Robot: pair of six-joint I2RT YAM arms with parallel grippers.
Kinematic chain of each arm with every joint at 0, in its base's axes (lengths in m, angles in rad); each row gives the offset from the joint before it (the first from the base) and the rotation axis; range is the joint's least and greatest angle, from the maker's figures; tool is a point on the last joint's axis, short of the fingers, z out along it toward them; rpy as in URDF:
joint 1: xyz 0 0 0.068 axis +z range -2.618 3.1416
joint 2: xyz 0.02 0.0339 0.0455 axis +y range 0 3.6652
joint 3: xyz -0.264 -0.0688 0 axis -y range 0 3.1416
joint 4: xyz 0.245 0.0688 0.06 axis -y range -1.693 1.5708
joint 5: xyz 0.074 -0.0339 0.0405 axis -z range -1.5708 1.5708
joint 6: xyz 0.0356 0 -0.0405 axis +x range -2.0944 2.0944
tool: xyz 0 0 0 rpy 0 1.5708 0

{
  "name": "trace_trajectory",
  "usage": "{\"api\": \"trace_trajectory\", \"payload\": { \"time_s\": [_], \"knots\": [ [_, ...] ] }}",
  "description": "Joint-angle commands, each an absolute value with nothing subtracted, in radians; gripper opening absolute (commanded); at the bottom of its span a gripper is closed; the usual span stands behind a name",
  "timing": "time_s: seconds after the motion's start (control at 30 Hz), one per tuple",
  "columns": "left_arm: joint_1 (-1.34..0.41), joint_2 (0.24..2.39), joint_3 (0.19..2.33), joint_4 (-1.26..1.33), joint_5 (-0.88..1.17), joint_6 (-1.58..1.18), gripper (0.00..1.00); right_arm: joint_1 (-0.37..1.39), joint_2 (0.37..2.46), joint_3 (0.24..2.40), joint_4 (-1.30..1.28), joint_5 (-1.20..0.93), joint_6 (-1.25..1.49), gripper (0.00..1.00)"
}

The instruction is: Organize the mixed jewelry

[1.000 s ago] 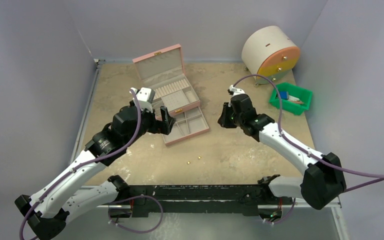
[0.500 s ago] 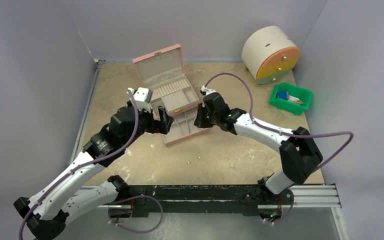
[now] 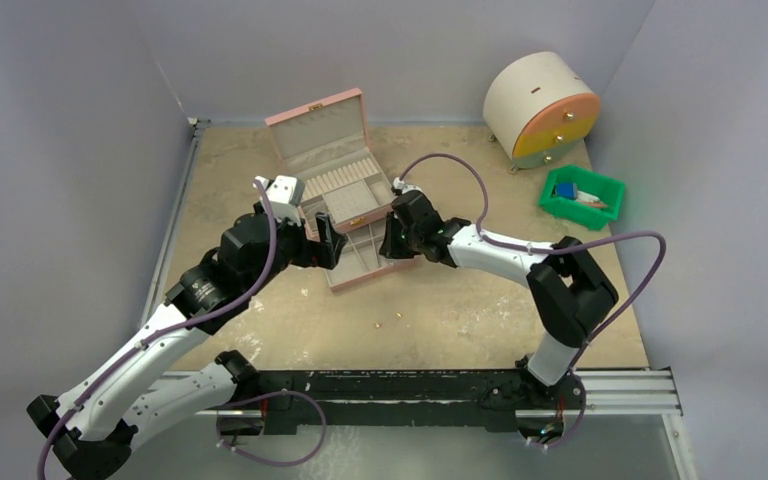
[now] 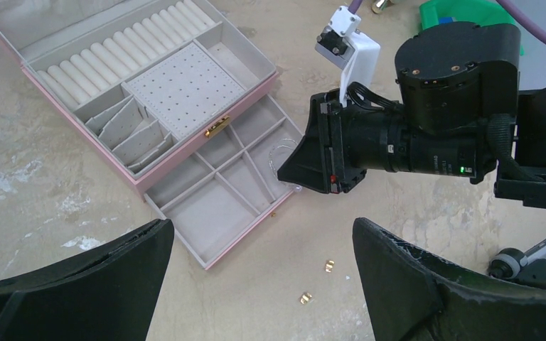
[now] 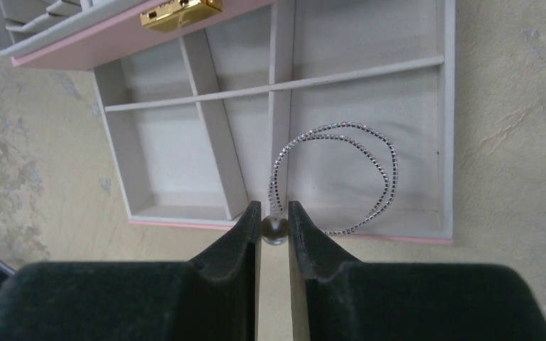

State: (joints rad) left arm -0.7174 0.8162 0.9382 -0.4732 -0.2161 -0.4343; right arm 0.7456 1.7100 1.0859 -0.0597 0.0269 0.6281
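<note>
Silvery bracelet loop (image 5: pixel 392 170) is dangling over the pink box's open drawer (image 5: pixel 355 77), its bead pinched in the nearly closed right end effector (image 5: pixel 274 220). The left end effector (image 4: pixel 259 238) is hovering wide open and empty. The next move is likely releasing inside one compartment, clear of the divider.

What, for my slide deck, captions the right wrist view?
Right gripper pinching the beaded bracelet at the open drawer.

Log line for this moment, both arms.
right fingers: shut on bracelet | loop: over open drawer | left fingers: open | gold pieces: on table
</note>
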Motion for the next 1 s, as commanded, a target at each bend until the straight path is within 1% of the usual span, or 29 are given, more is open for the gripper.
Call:
{"api": "trace_trajectory", "payload": {
  "time_s": [0.0,0.33,0.5,0.63,0.7,0.8,0.97],
  "knots": [
    [-0.712,0.804,0.941,-0.448,-0.229,-0.424,0.97,0.746,1.724,1.143,-0.018,0.059,0.661,0.03],
    [-0.712,0.808,0.940,-0.448,-0.232,-0.423,0.97,0.746,1.777,1.168,-0.031,0.077,0.698,0.03],
    [-0.712,0.810,0.939,-0.449,-0.232,-0.423,0.97,0.746,1.805,1.172,-0.034,0.103,0.705,0.07],
    [-0.712,0.813,0.940,-0.449,-0.232,-0.423,0.97,0.745,1.819,1.179,-0.035,0.120,0.707,0.08],
    [-0.712,0.813,0.940,-0.449,-0.232,-0.423,0.97,0.745,1.822,1.182,-0.039,0.129,0.707,0.11],
    [-0.713,0.816,0.939,-0.451,-0.239,-0.423,0.97,0.745,1.820,1.186,-0.054,0.149,0.711,0.21],
    [-0.712,0.817,0.940,-0.453,-0.242,-0.423,0.97,0.744,1.791,1.176,-0.065,0.158,0.709,0.34]
  ]
}}
